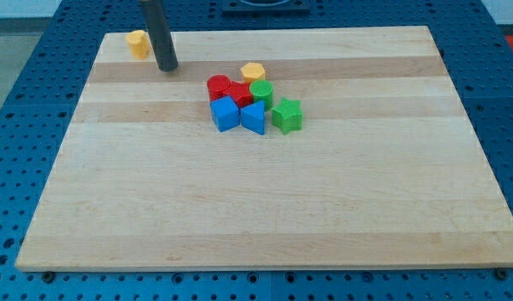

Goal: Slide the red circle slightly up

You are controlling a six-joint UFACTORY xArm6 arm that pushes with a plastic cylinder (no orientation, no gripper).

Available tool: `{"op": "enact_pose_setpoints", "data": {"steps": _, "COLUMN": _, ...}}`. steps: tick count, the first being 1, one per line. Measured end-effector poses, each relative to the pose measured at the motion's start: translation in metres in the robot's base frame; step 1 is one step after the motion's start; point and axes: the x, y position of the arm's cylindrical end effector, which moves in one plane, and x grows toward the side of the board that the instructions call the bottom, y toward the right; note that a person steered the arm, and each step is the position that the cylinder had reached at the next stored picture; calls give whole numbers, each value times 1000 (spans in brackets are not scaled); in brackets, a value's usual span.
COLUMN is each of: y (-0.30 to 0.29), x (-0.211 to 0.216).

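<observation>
Here, a pale wooden table (265, 209) of jointed planks is seen on a blue perforated base (22, 92). A straight dark rod is lowered at the view's upper left, and my tip (166, 68) is set on the table, just right of a yellow block (138, 43) and well apart from the central cluster. No fingers are carried, so nothing is gripped. In the cluster, the red circle (218, 85) is placed at the upper left, touching a second red block (240, 92). A blue cube (225, 114) and a blue triangle (253, 118) are found below, a green star (286, 114) at the right, a green cylinder (261, 91) above it, and a yellow hexagon (253, 72) topmost.
</observation>
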Motion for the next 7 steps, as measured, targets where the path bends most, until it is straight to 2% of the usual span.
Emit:
{"op": "enact_pose_setpoints", "data": {"steps": 2, "y": 24, "x": 75}}
{"op": "enact_pose_setpoints", "data": {"steps": 3, "y": 59, "x": 82}}
{"op": "enact_pose_setpoints", "data": {"steps": 5, "y": 98, "x": 62}}
{"op": "enact_pose_setpoints", "data": {"steps": 7, "y": 99, "x": 12}}
